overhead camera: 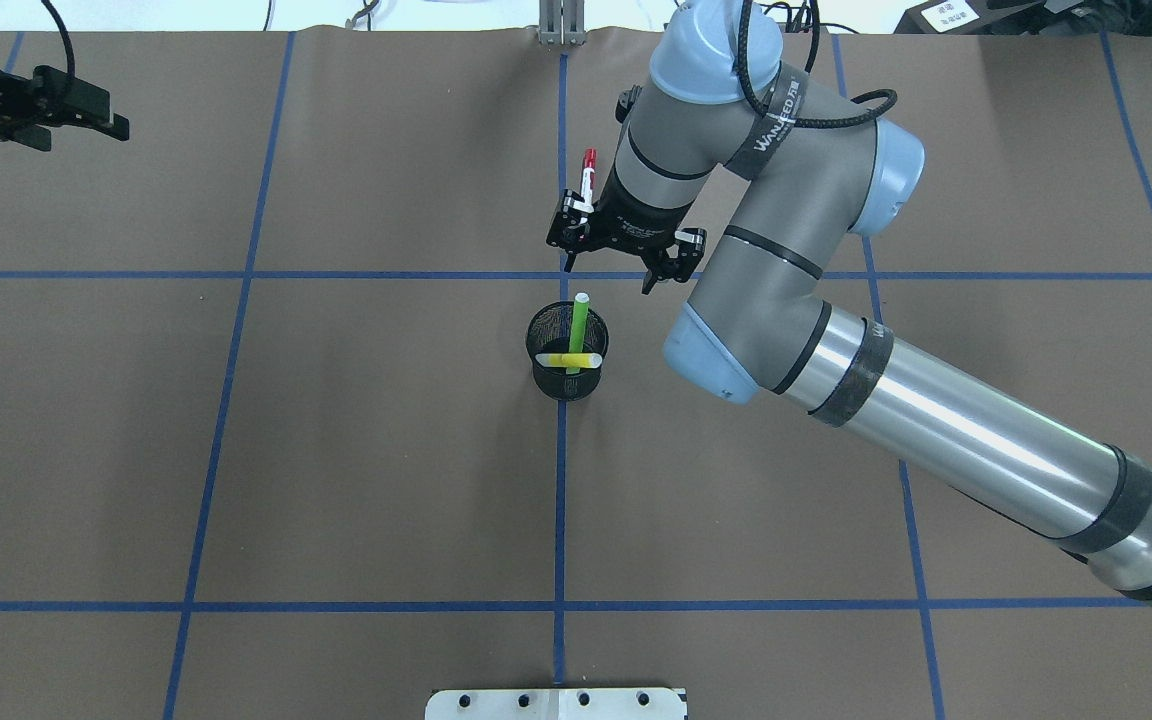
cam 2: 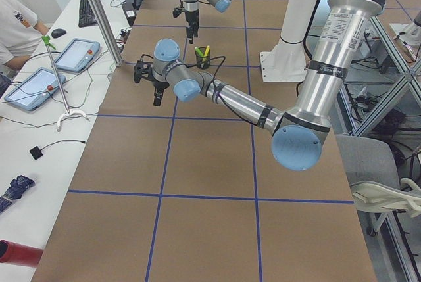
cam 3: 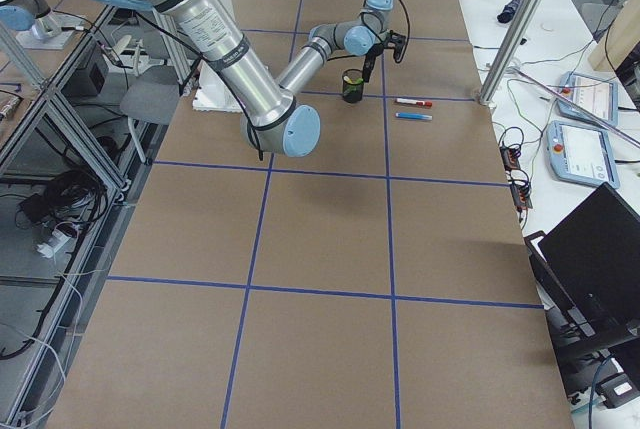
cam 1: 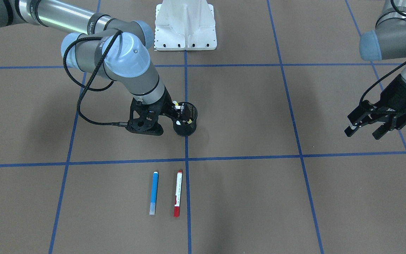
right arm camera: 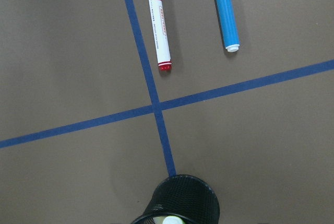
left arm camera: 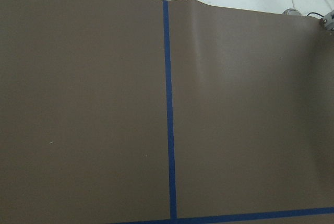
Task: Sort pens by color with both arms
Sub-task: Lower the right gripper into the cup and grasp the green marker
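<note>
table (cam 1: pixel 245 113): brown surface divided by a blue tape grid (cam 1: pixel 294 155).
right arm (overhead camera: pixel 936 430): enters the overhead view from 4 o'clock and folds at the elbow, with its wrist above the table centre.
left arm (cam 1: pixel 393 46): occupies the 2 o'clock corner of the front-facing view, well apart from all pens.
pedestal base (cam 1: pixel 185 26): white, at 12 o'clock of the front-facing view.
right gripper (overhead camera: pixel 621 255): jaws spread with nothing between them. In the overhead view it sits at 1 o'clock of the mesh cup, just beside it.
left gripper (cam 1: pixel 363 132): jaws apart and empty, at 3 o'clock of the cup in the front-facing view.
mesh cup (overhead camera: pixel 566 380): black, upright, standing on a tape line.
green pen (overhead camera: pixel 577 330): stands leaning in the cup, white tip toward 12 o'clock in the overhead view.
yellow pen (overhead camera: pixel 570 359): in the same cup, crossing the green pen.
blue pen (cam 1: pixel 154 192): lies flat on the table at 7 o'clock of the cup in the front-facing view.
red-ended pen (cam 1: pixel 178 193): white-bodied, flat, parallel to the blue pen at its 3 o'clock, apart from it, just beside a tape line.
</note>
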Available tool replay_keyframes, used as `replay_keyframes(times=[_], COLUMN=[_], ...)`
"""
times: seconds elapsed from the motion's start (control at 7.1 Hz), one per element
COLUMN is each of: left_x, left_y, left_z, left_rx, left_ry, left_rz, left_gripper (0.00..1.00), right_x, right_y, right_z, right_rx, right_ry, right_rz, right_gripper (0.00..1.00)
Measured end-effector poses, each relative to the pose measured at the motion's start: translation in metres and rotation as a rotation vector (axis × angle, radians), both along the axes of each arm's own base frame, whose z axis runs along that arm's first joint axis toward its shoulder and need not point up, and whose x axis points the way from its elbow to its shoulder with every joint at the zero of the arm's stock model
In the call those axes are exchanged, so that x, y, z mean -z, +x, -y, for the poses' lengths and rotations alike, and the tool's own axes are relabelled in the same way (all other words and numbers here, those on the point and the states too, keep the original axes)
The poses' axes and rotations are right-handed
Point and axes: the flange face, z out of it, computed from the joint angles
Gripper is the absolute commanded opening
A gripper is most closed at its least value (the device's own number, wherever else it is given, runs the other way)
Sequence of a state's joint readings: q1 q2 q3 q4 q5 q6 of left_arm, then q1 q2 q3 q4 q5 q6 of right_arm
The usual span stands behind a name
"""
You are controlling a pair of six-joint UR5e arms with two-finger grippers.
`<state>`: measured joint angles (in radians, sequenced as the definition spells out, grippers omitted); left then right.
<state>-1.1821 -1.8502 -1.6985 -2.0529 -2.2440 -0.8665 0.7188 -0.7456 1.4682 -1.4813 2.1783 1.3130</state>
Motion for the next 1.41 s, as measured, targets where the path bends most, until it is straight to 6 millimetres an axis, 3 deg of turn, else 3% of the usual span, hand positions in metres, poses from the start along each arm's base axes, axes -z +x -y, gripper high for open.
replay_keyframes(times=[0.28, 0.7, 0.99, 1.41], left_x=[-0.007, -0.014, -0.02, -0.018], left_y=[-0.019, -0.022, -0.023, -0.024], left_z=[-0.018, -0.027, -0.03, -0.032], left_rx=[-0.002, -0.01, -0.007, -0.003], left_ry=[0.018, 0.014, 0.008, 0.008], left_rz=[0.005, 0.007, 0.008, 0.004], left_gripper=[0.99, 0.99, 0.99, 0.99], right_x=[0.012, 0.017, 0.016, 0.003], right_y=[-0.004, -0.024, -0.04, -0.042], right_z=[0.008, 0.026, 0.037, 0.045], right_rx=[0.036, 0.068, 0.125, 0.183], right_ry=[-0.022, -0.068, -0.084, -0.126], right_rz=[-0.009, -0.024, -0.026, -0.015], right_gripper=[0.91, 0.89, 0.8, 0.62])
